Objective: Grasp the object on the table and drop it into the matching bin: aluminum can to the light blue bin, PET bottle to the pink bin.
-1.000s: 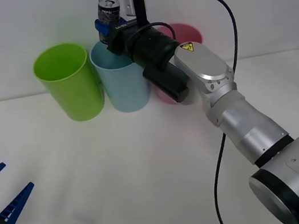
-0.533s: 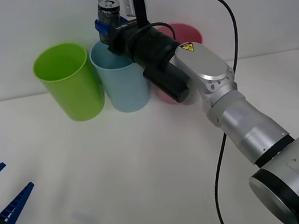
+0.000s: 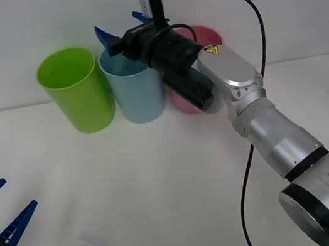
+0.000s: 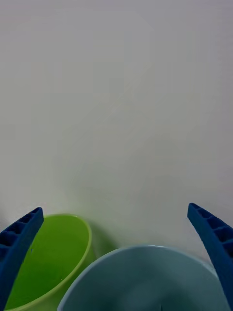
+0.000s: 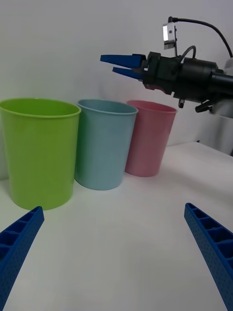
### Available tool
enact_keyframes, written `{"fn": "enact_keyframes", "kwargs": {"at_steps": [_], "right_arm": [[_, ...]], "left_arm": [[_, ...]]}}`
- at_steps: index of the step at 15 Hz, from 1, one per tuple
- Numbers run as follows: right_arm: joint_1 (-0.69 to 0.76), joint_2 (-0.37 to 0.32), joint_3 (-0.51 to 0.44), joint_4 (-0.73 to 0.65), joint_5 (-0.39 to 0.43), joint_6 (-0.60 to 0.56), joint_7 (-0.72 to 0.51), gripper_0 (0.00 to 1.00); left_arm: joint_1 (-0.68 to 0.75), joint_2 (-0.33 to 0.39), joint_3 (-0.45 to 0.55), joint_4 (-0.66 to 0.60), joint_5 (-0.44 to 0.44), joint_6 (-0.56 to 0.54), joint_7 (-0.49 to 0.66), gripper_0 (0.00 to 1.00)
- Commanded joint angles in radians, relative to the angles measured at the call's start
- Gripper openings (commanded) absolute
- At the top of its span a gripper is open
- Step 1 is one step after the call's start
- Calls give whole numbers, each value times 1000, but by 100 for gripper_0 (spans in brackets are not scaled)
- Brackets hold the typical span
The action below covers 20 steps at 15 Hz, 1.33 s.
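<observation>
Your right claw point(image 3: 124, 29) hangs directly above the light blue bin point(image 3: 136, 89), fingers spread apart and holding nothing.

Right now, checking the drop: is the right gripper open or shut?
Open. The right gripper hovers above the light blue bin with its blue fingers spread wide and nothing between them.

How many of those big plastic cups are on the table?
3, in a row at the back: lime green cup on the left, light blue bin in the middle, pink bin right, partly behind the arm.
</observation>
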Motion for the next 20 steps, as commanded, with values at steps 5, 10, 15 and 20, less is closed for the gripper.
{"fn": "enact_keyframes", "kwargs": {"at_steps": [5,10,15,20], "right_arm": [[163,-121,95,-241,-48,-46,-3,100],[347,-256,160,-491,-76,-71,-9,100],[537,-368,111,-664,-80,-215,5,100],[714,-414,-20,-744,-80,-417,38,100]], "left_arm": [[0,0,0,0,0,0,0,100],[0,0,0,0,0,0,0,100],[0,0,0,0,0,0,0,100],[0,0,0,0,0,0,0,100]]}}
